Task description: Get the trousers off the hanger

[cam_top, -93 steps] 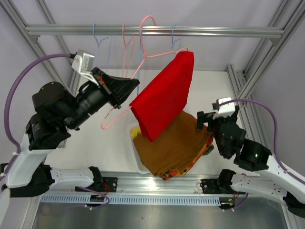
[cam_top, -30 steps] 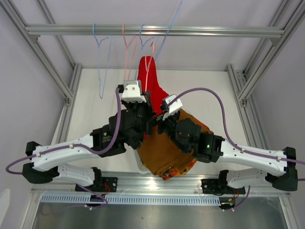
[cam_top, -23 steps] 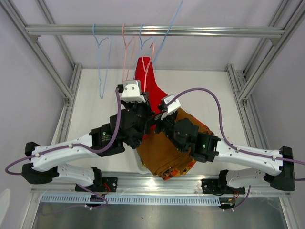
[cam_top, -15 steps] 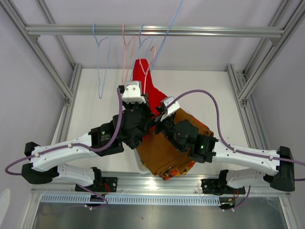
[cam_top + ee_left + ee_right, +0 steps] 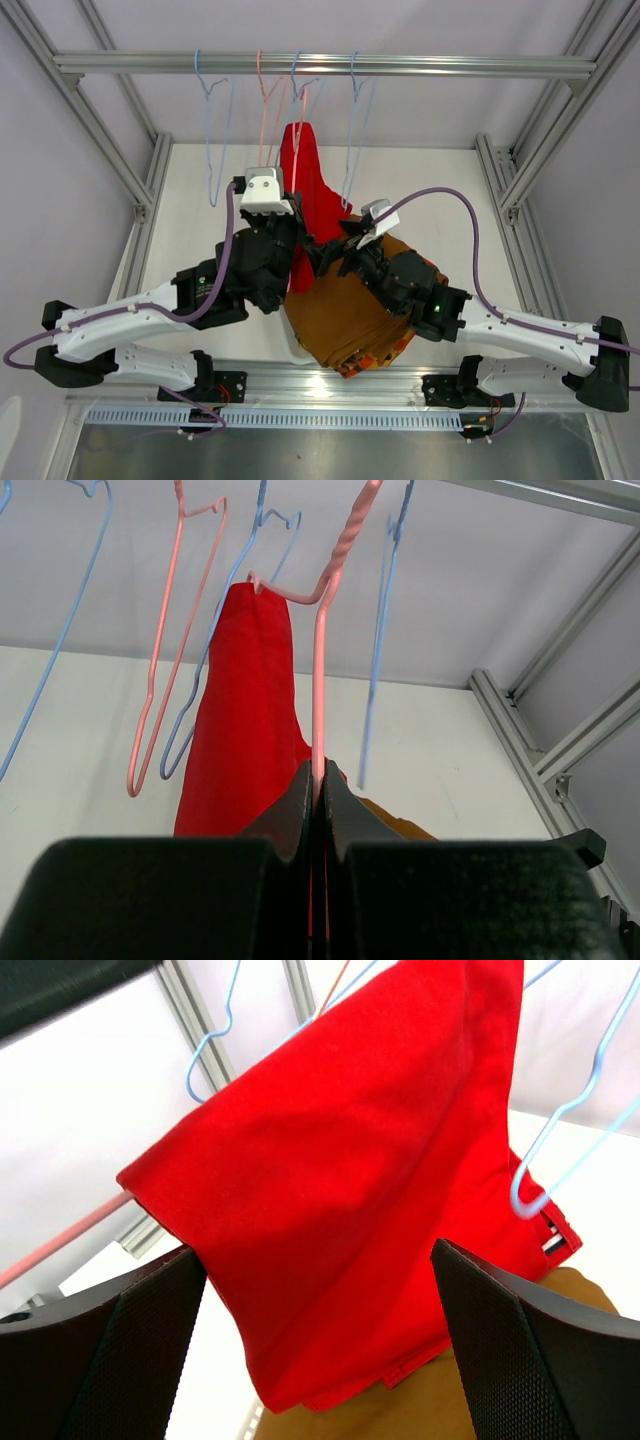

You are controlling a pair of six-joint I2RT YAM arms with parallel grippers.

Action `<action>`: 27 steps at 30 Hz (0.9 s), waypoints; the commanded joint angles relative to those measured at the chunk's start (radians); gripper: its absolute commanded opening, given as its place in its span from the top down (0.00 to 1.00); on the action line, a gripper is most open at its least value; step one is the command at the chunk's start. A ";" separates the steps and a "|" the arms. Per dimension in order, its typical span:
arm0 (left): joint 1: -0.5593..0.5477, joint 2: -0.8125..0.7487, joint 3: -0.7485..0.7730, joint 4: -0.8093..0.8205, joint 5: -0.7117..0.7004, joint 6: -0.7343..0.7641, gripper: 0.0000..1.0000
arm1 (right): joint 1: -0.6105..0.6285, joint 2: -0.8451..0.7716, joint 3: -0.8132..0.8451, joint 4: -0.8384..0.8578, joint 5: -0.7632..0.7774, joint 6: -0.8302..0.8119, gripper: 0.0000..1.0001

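- White tabletop (image 5: 440, 180) inside an aluminium frame, with a rail (image 5: 320, 65) running across the far side overhead.
- On that rail: blue hangers (image 5: 210, 130) and an empty pink hanger (image 5: 266, 110), all bare wire.
- Between them, a loaded pink hanger (image 5: 320, 670), its twisted neck rising out of frame in the left wrist view.
- Red trousers (image 5: 305, 175) draped over the loaded pink hanger, hanging down in a long fold towards the tabletop.
- Lower hem of the red cloth just above, possibly touching, the brown trousers (image 5: 345, 315), which top a folded pile at the near edge.
- Left gripper (image 5: 317, 780): jaws clenched on the wire of the loaded pink hanger, just beside the red cloth.
- Right gripper (image 5: 315, 1250): jaws spread wide and released, holding nothing, with the red fold between the two fingers' lines of sight.
- Both arms reach inward and meet near the middle, over the pile.
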 commanded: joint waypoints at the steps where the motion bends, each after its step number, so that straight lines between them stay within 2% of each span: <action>1: -0.011 -0.021 0.048 0.048 0.001 0.002 1.00 | -0.003 -0.012 0.012 0.061 -0.017 0.025 0.04; 13: -0.011 -0.002 0.064 0.057 0.007 0.008 1.00 | 0.003 0.004 0.013 0.081 -0.122 0.066 0.04; 27: -0.012 -0.010 0.060 0.010 0.009 -0.024 1.00 | -0.005 0.127 0.077 0.115 -0.095 0.045 0.03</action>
